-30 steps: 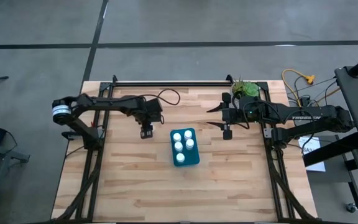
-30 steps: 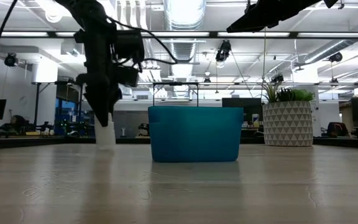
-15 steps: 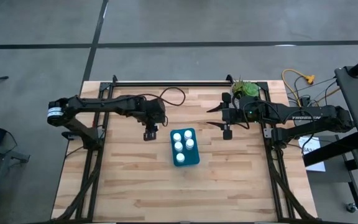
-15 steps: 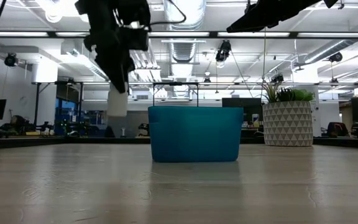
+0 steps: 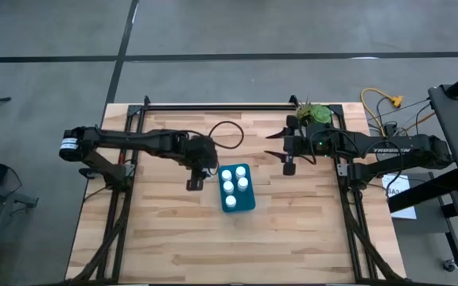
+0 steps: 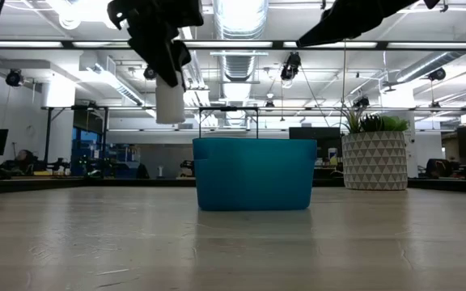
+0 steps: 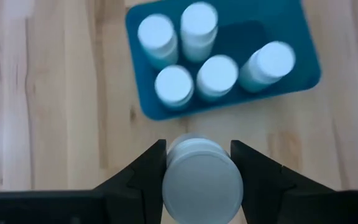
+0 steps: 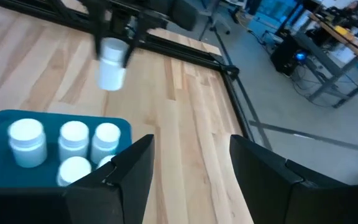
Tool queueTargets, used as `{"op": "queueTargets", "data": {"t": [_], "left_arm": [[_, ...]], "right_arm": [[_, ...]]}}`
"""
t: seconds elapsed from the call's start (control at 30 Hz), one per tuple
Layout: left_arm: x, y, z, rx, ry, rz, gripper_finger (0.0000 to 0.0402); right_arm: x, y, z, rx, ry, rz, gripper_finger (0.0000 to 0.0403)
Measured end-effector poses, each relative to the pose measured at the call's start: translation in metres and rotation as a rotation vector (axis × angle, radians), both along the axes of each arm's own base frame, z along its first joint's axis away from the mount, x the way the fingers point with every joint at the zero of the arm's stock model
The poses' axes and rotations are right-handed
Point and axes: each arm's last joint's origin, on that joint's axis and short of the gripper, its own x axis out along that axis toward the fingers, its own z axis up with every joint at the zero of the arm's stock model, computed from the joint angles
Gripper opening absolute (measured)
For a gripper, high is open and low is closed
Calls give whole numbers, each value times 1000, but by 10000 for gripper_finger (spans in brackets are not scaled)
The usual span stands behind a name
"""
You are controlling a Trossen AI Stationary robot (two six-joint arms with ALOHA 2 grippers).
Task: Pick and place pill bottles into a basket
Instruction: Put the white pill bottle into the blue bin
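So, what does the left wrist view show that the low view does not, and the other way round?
Only the left wrist view shows the inside of the basket, with five bottles standing in it. Only the low view shows the height: the held bottle hangs above the basket's rim, off to its side, and a potted plant stands apart. Both show the left fingers shut on the sixth bottle, and the basket.

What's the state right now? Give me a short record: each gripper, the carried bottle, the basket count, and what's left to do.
left gripper: shut on a pill bottle, held in the air beside the basket
right gripper: open, empty, hanging above the table near the plant pot
basket: teal, five bottles standing inside
bottles loose on table: none seen
remaining: carried bottle not yet over the basket
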Motion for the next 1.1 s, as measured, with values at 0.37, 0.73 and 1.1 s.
{"op": "queueTargets", "data": {"t": [0.37,0.73,1.1], "left_arm": [[7,-17,4,0,-74,-56,140],[39,-29,-5,0,4,-95,140],[77,-48,12,43,8,-188,140]], "right_arm": [[-4,-6,1,-41,-4,-243,203],[-17,-11,5,-70,-15,-468,203],[-54,-10,12,-66,-46,-616,203]]}}
